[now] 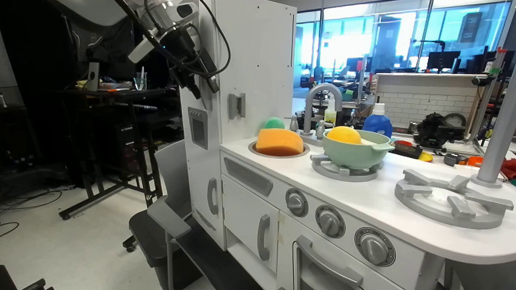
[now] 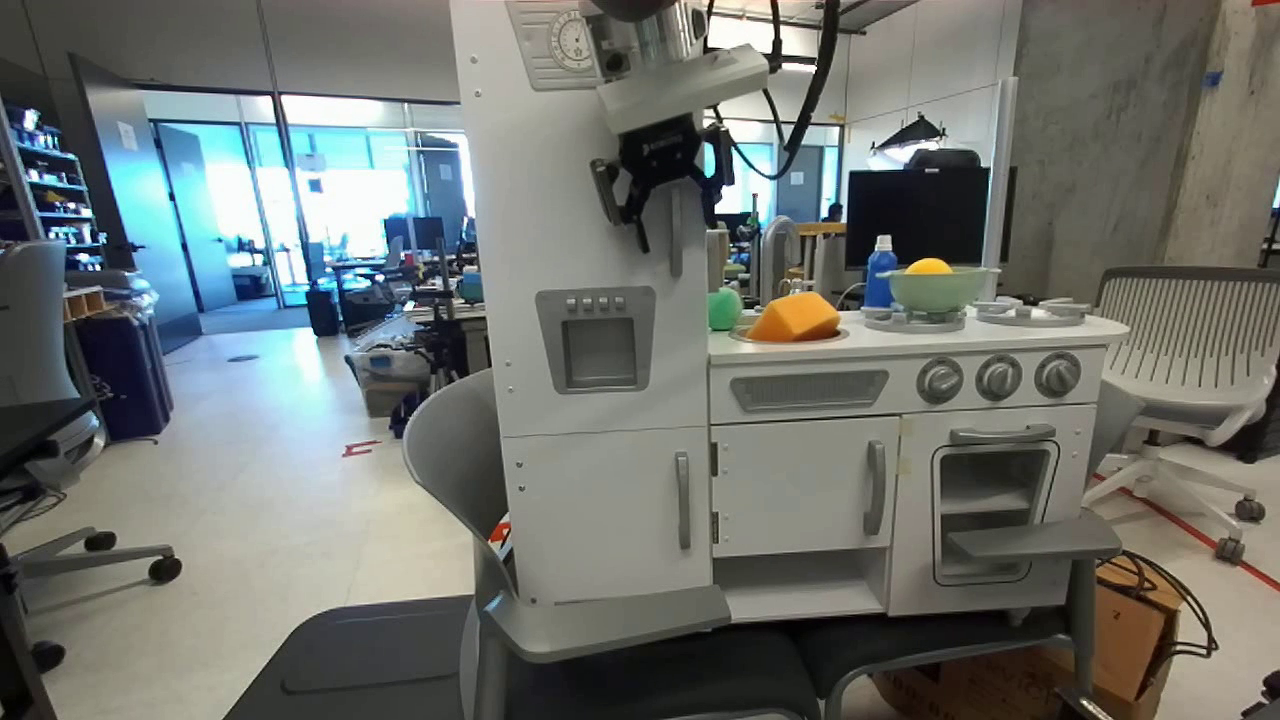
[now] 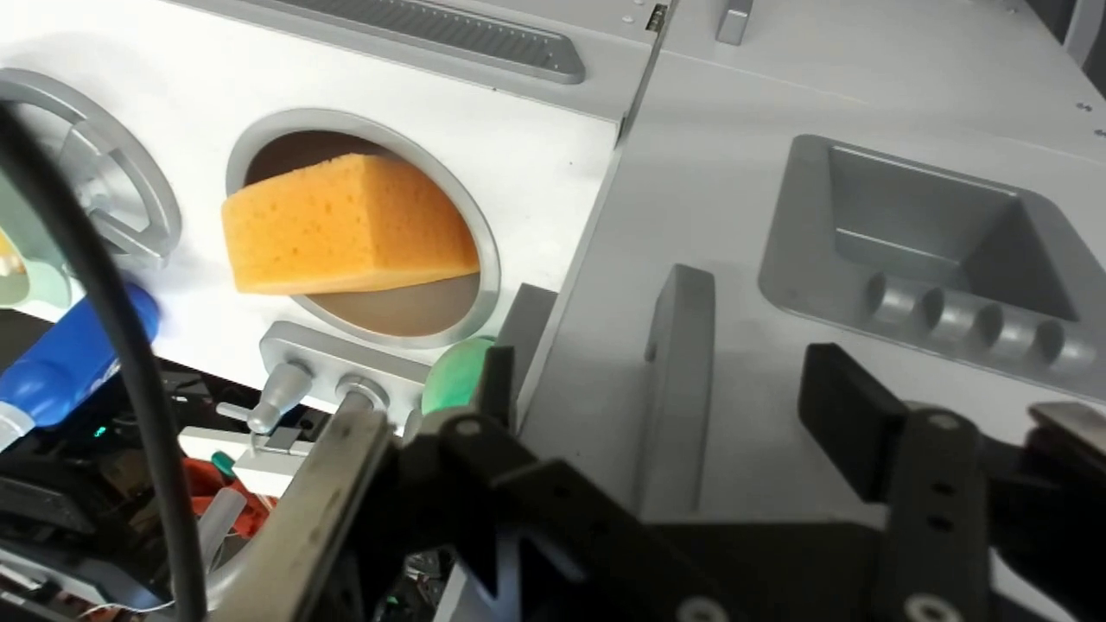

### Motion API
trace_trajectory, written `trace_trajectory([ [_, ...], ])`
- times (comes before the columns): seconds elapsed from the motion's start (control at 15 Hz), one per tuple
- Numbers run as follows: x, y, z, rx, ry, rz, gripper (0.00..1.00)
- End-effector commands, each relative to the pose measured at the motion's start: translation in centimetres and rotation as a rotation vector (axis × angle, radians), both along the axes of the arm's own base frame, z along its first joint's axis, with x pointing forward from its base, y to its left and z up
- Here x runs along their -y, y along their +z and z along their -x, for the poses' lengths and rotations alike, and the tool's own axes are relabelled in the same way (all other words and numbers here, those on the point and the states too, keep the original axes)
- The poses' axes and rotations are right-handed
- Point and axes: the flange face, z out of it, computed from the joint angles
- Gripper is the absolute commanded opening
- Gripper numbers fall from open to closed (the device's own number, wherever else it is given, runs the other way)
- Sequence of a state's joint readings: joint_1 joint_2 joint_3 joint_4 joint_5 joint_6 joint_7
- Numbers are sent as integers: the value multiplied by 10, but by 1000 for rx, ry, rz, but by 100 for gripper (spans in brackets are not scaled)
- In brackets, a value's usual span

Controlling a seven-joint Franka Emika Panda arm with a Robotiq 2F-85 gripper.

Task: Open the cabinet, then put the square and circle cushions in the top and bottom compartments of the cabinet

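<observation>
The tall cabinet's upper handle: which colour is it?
The upper handle is grey; it shows best in the wrist view.

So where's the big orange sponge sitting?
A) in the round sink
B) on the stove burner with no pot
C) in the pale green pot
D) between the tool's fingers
A, because the wrist view shows the orange sponge resting in the round sink, whose rim curves around most of it.

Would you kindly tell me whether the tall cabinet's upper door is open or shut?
Shut: in an exterior view, the upper door lies flush with the lower door beneath.
</observation>
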State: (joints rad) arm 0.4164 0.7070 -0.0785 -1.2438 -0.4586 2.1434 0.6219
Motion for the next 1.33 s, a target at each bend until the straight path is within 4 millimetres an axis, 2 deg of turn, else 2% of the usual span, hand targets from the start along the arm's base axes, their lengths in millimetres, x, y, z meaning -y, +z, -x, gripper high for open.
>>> trace_trajectory([
  [0.0, -5, 7, 2, -6, -1, -24, 53],
  [0.27, -5, 10, 5, -18, -20, -32, 27],
  [0.6, -15, 6, 10, -41, -4, -53, 27],
  [0.87, -44, -3, 37, -83, 79, -81, 27],
  [1.0, -56, 3, 48, -93, 92, -81, 27],
  [1.27, -62, 0, 67, -92, 65, -99, 27],
])
